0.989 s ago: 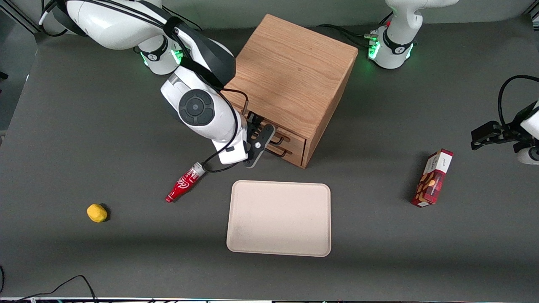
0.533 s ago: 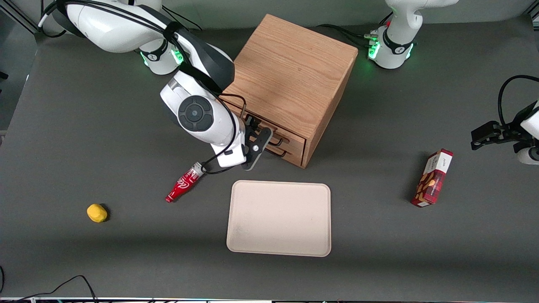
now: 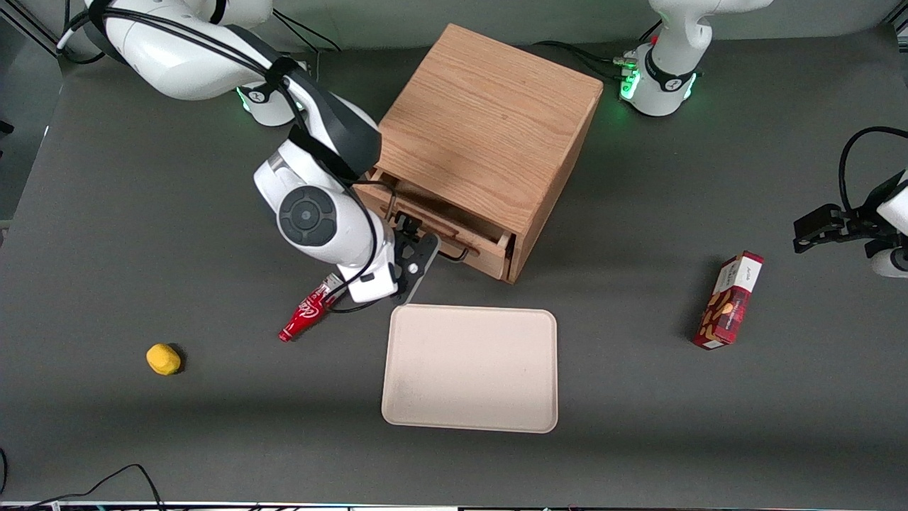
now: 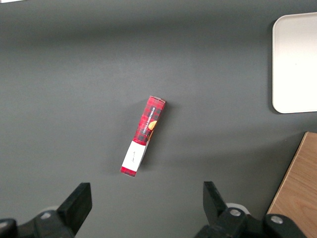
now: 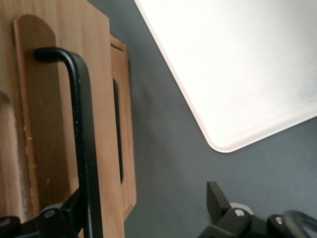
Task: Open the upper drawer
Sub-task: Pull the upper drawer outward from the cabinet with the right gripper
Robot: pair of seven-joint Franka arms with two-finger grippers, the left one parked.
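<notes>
The upper drawer [image 3: 454, 238] of the oak cabinet [image 3: 489, 135] already stands partly out toward the tray [image 3: 469, 367], its black handle [image 5: 81, 144] hooked between the gripper [image 3: 420, 245] fingers, which are open, so more pulling likely remains

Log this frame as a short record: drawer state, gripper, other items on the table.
upper drawer: partly pulled out of the oak cabinet
handle: black wire bar, one gripper finger on each side
gripper: at the handle, open, not clamped
tray: nearer the front camera than the cabinet
other items: red bottle, yellow object, red box
</notes>
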